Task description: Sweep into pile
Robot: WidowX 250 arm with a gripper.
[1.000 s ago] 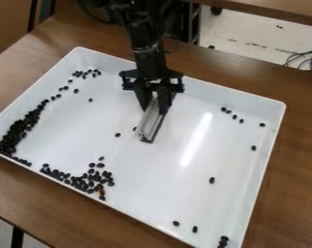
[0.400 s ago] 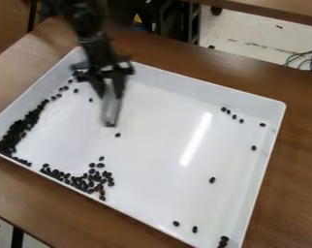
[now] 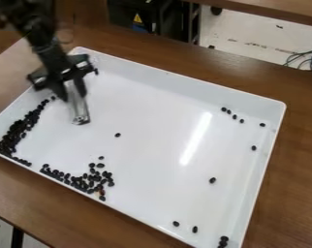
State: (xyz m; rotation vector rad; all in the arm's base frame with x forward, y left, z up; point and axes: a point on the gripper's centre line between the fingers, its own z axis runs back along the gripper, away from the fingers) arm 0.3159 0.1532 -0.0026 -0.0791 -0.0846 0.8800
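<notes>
Over the upper left of the white tray [image 3: 160, 71] is my gripper [image 3: 76, 97], shut on a silver-grey sweeping tool [image 3: 79, 109] that points down toward the tray floor. Many dark beans [image 3: 17, 132] lie heaped along the tray's left wall. A second cluster of beans [image 3: 87, 180] lies by the lower left edge. One lone bean [image 3: 117, 134] sits to the right of the tool. Scattered beans lie toward the right side, such as one bean [image 3: 212, 180]. The gripper and arm cover part of the upper left corner.
Raised walls surround the tray on a brown wooden table [image 3: 301, 160]. Cables [image 3: 304, 60] lie on the floor at the upper right. Dark equipment [image 3: 140, 14] stands behind the table's back edge.
My gripper has moved left with the tool, from the tray's upper middle to its upper left. The bean heaps look the same.
</notes>
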